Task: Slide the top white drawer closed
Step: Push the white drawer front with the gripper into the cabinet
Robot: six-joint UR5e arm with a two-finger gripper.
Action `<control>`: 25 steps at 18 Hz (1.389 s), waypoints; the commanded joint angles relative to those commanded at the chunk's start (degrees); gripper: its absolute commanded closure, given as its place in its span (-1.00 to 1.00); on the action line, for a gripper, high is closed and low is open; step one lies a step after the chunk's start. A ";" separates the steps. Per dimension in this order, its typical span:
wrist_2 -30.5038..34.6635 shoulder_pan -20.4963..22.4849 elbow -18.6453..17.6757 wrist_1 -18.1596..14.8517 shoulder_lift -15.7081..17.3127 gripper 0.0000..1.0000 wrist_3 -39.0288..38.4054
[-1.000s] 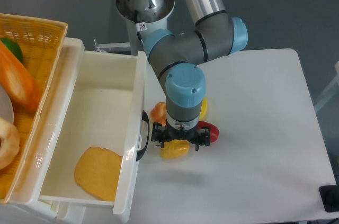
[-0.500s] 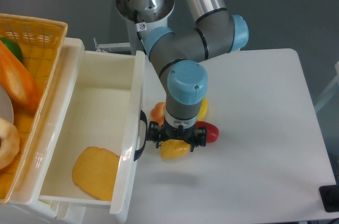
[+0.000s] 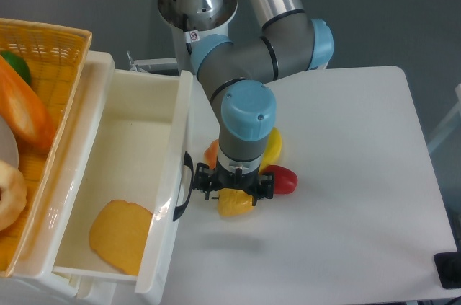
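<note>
The drawer has slid further left, its front panel nearer the cabinet, and the gripper has followed; it sits just at 3 o'clock of the black handle; the fingers are wide open; a yellow slice lies inside.

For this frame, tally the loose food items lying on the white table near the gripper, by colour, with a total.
Yellow: 2, one under the gripper, one behind the arm.
Orange: 1, partly hidden.
Red: 1.
Total: 4 on the table.
</note>
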 joint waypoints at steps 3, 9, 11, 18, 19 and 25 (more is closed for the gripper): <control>0.09 -0.79 0.00 0.00 0.09 -1.00 0.18; 0.00 -2.99 0.00 0.18 0.35 -1.00 0.26; -0.09 -3.86 0.00 0.18 0.35 -1.00 0.26; -0.18 -6.24 0.00 0.18 0.44 -1.00 0.35; -0.09 -6.59 0.00 0.18 0.53 -1.00 0.35; -0.09 -7.29 0.00 0.18 1.23 -1.00 0.35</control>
